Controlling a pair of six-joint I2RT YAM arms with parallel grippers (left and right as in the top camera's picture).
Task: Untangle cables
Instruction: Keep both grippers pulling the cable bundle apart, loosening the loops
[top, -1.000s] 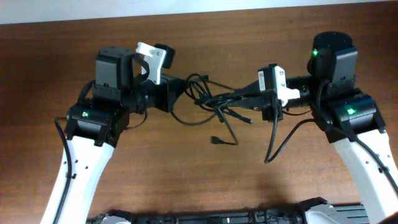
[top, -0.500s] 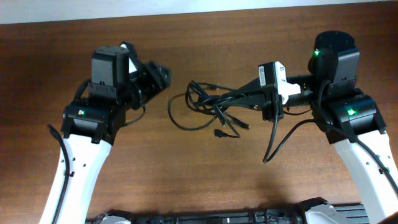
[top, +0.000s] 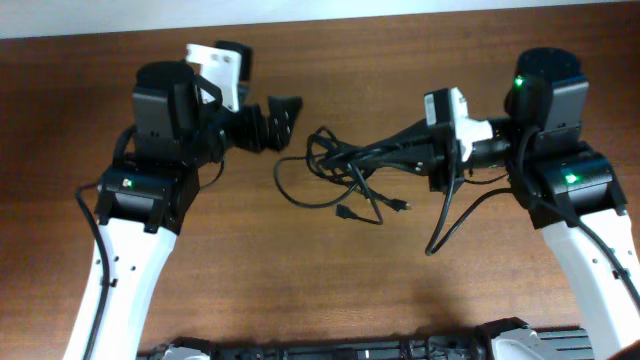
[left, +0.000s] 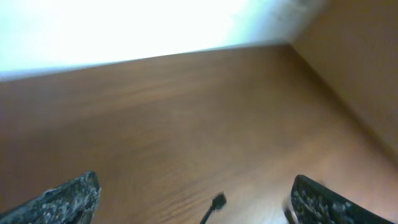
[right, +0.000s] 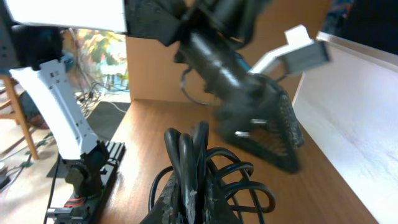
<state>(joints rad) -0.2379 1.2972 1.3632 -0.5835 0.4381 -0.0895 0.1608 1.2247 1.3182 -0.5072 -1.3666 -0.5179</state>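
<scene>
Overhead: the cables (top: 345, 165) hang as one knotted bundle above mid-table (top: 330, 280), between the two arms. The right gripper (top: 405, 155) is pinching the bundle's right end, with strands fanning left from it. The left gripper (top: 283, 122) is spread wide and empty, just beside the leftmost loop (top: 285, 185) and not touching it. Two plug ends (top: 345, 212) trail toward the near edge. The thick arm wire (top: 440, 220) hanging off the right arm is not part of the job.

Left wrist: both fingertips (left: 71, 198) sit at the frame corners with bare wood between them. One small plug tip (left: 217, 200) shows low in the gap. The view is blurred, so I cannot tell which cord it belongs to.

Right wrist: several cords (right: 193, 168) are clamped together at the bottom of the frame, looping outward, with the left arm's open jaws facing them beyond.

Judgement: the step in hand is a fresh grasp with the left.
- Pick a single outer strand or a free plug end, not the knot core
- Close on one cord only
- Draw it away from the right's anchor, slow and low
- If the knot tightens, stop and pick another strand
</scene>
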